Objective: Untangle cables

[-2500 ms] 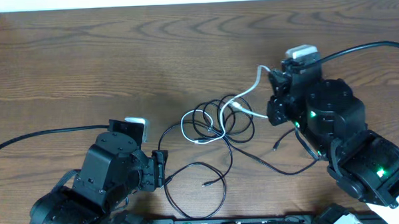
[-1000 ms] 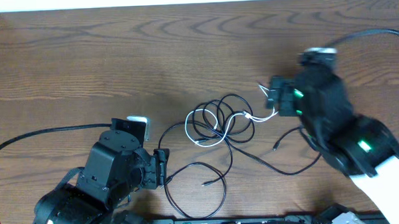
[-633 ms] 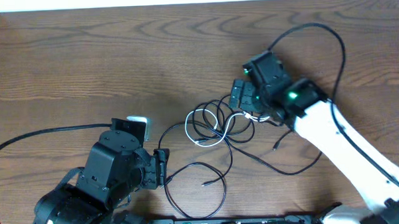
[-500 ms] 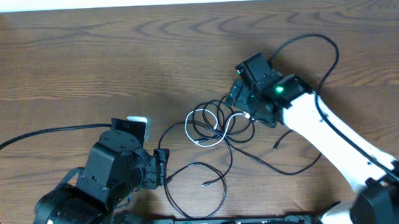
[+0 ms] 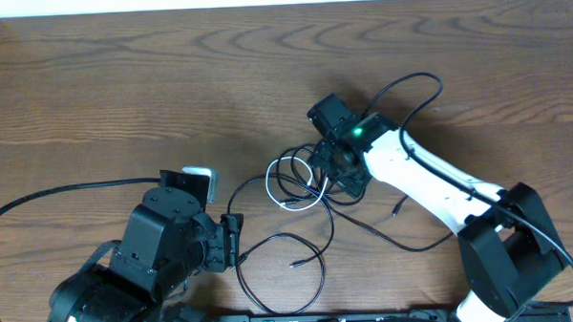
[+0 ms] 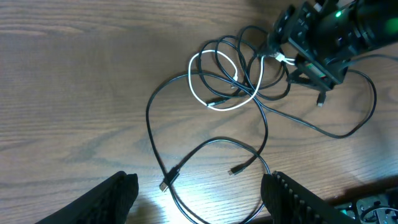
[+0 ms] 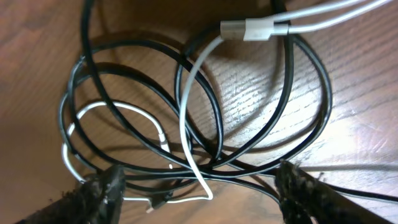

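The cables (image 5: 304,179) lie as one small coil in the middle of the overhead frame, a little right of centre. Several black loops are laid over each other, with one white cable (image 5: 286,205) threaded through them. From the coil a long black tail (image 5: 280,237) runs down to the lower centre of the frame, and another goes toward the lower right. All of it rests flat on the wooden counter (image 5: 122,90).

My right jaws are spread wide and pinch nothing. In the right wrist view the two fingers (image 7: 106,190) stand at the lower left and lower right corners, with the loops lying between and beyond them. The white plug (image 7: 255,29) is near the upper edge of that view. My left jaws, at the lower left of the overhead frame, are spread too and empty, well apart from the coil.

I judge the step in hand is to take the white cable. To do it well, I should close only on the white strand near its plug, where it seems to lie on top, and not catch the black loops under it. After that a slow pull away from the coil is best, so the loops do not tighten into a knot.
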`<action>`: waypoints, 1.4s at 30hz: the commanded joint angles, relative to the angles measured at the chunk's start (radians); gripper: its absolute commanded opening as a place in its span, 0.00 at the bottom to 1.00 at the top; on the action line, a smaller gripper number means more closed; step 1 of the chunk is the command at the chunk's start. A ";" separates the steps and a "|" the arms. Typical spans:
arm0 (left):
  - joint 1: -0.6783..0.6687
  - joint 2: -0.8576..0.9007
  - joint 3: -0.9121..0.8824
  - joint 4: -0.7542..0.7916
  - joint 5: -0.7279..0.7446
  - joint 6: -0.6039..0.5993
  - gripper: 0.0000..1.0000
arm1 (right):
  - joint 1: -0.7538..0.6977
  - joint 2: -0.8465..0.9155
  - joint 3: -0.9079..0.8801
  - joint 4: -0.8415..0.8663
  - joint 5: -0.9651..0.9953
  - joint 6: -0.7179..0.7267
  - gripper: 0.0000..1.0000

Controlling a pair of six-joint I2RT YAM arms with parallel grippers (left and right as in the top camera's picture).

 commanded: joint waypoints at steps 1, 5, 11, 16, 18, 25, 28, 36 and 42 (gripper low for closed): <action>0.004 0.000 -0.005 0.000 -0.002 -0.002 0.70 | 0.028 0.026 -0.003 0.001 0.039 0.020 0.61; 0.004 0.000 -0.005 0.000 -0.002 -0.002 0.70 | 0.036 0.026 -0.003 0.002 0.061 0.020 0.46; 0.004 0.000 -0.005 -0.001 -0.002 -0.002 0.70 | 0.041 0.026 -0.016 0.001 0.108 0.020 0.45; 0.004 0.000 -0.005 0.000 -0.002 -0.002 0.70 | 0.042 0.026 -0.028 0.001 0.155 0.019 0.40; 0.004 0.000 -0.005 0.000 -0.002 -0.002 0.70 | 0.042 0.026 -0.028 0.002 0.154 0.016 0.38; 0.004 0.000 -0.005 0.000 -0.002 -0.002 0.70 | 0.066 0.027 -0.029 0.023 0.162 0.016 0.43; 0.004 0.000 -0.005 0.000 -0.002 -0.002 0.70 | 0.084 0.029 -0.029 0.031 0.167 0.016 0.49; 0.004 0.000 -0.005 0.000 -0.002 -0.002 0.70 | 0.117 0.035 -0.029 0.047 0.197 0.016 0.41; 0.004 0.000 -0.005 0.000 -0.002 -0.002 0.70 | 0.119 0.040 -0.039 0.062 0.208 0.016 0.40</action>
